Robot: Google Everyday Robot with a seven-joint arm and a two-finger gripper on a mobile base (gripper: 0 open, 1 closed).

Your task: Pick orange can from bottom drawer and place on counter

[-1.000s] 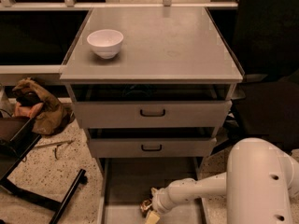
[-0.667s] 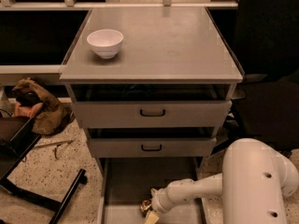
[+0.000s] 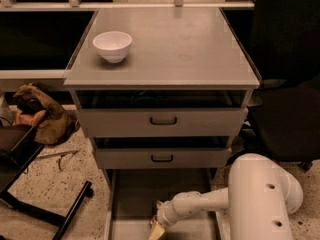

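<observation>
The bottom drawer [image 3: 135, 189] is pulled open at the foot of the cabinet, with a bare grey floor. My gripper [image 3: 157, 228] reaches into it from the right on a white arm [image 3: 200, 204] and sits low near the drawer's front, at the bottom edge of the view. A small golden-orange glint of the orange can [image 3: 156, 204] shows right by the gripper's wrist; the rest of the can is hidden. The counter [image 3: 170, 44] is the wide grey slab on top of the cabinet.
A white bowl [image 3: 112, 45] stands on the counter's left. Two closed grey drawers with dark loop handles [image 3: 163, 120] sit above the open one. A brown bag [image 3: 40, 114] and a black stand [image 3: 45, 209] lie on the floor at left; a dark chair is at right.
The gripper has sunk slightly lower toward the drawer's front, and the big white arm link has shifted a little left. The bowl and drawers have not moved.
</observation>
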